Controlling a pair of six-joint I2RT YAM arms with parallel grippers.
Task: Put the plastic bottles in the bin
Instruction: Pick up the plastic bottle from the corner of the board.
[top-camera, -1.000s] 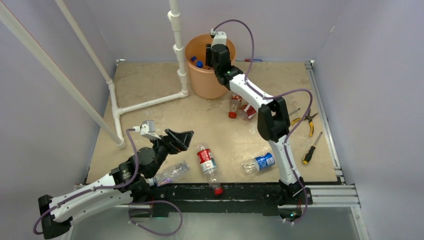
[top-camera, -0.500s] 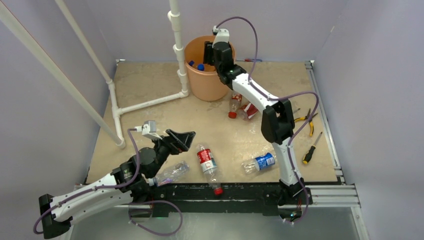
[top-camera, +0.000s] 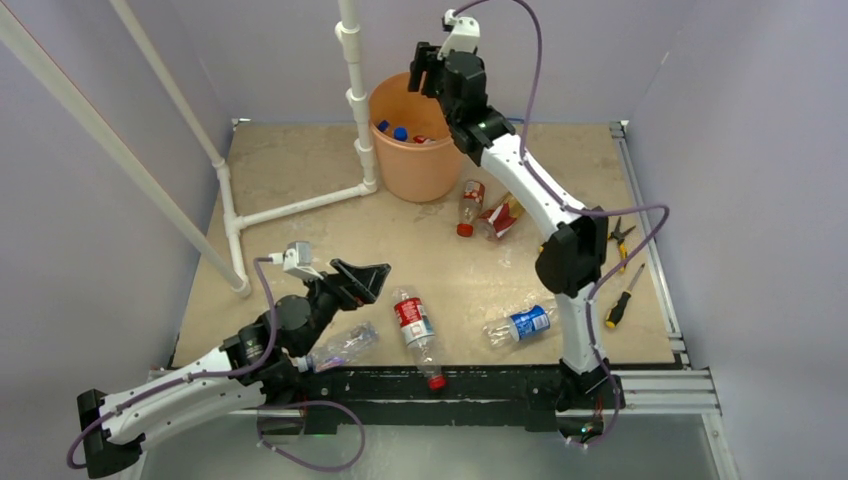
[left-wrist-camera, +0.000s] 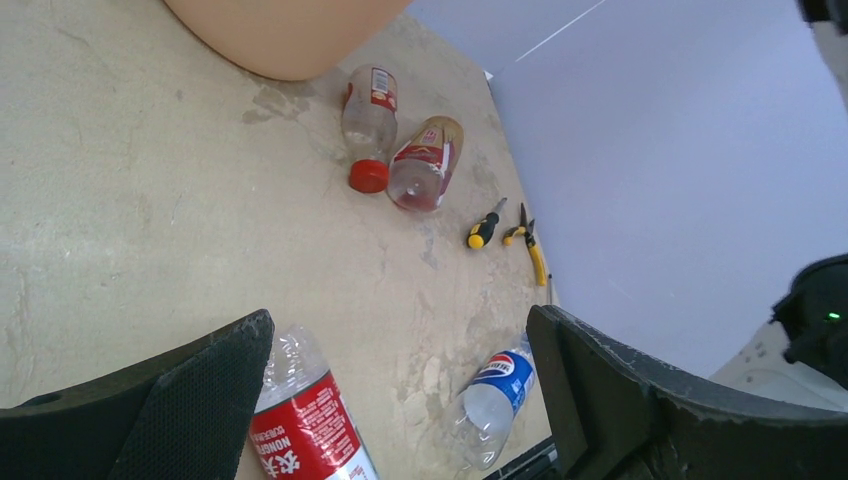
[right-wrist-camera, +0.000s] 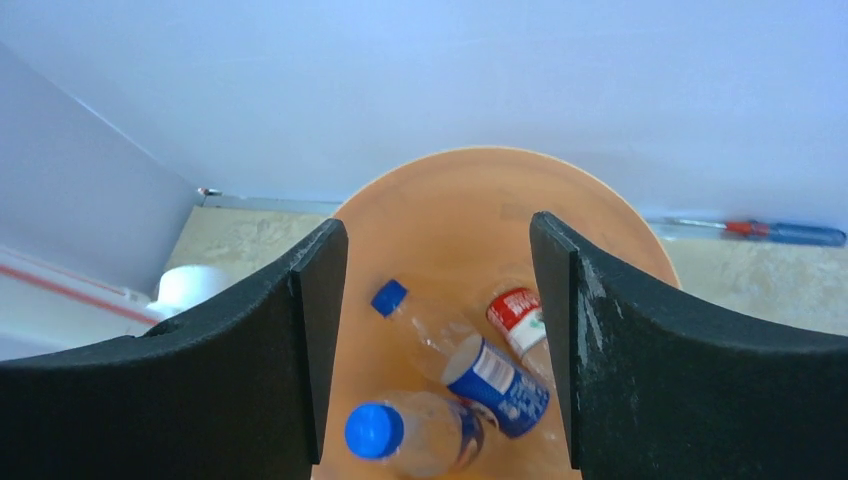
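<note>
Right wrist view looked at a slant into the round orange plastic bin (right-wrist-camera: 500, 165), where at least three small clear plastic bottles lay at the bottom: one with a blue cap (right-wrist-camera: 408, 438), one with a blue Pepsi label (right-wrist-camera: 497, 377) and one with a red label (right-wrist-camera: 515, 308). The right hand (right-wrist-camera: 437, 300) hung above the rim, its black fingers apart with nothing between them, so the drop looked done.

Five more lay on the beige worktop (top-camera: 300, 165) in the top view. A red-capped bottle (top-camera: 468, 205) and a crushed red-labelled bottle (top-camera: 500, 216) sat just below the bin. A long red-labelled bottle (top-camera: 413, 322) and a Pepsi bottle (top-camera: 520, 324) were in the lower middle, and a bare clear bottle (top-camera: 345, 345) lay by the left arm.

The left hand (top-camera: 360, 277) sat spread wide and empty at lower left.

To do this step well, the right arm should probably rise clear of the rim before swinging and keep off the white pipe frame (top-camera: 357, 110) beside the bin. The nearest pair looked the best choice, gripping one bottle across its body, since the two lay close together.
</note>
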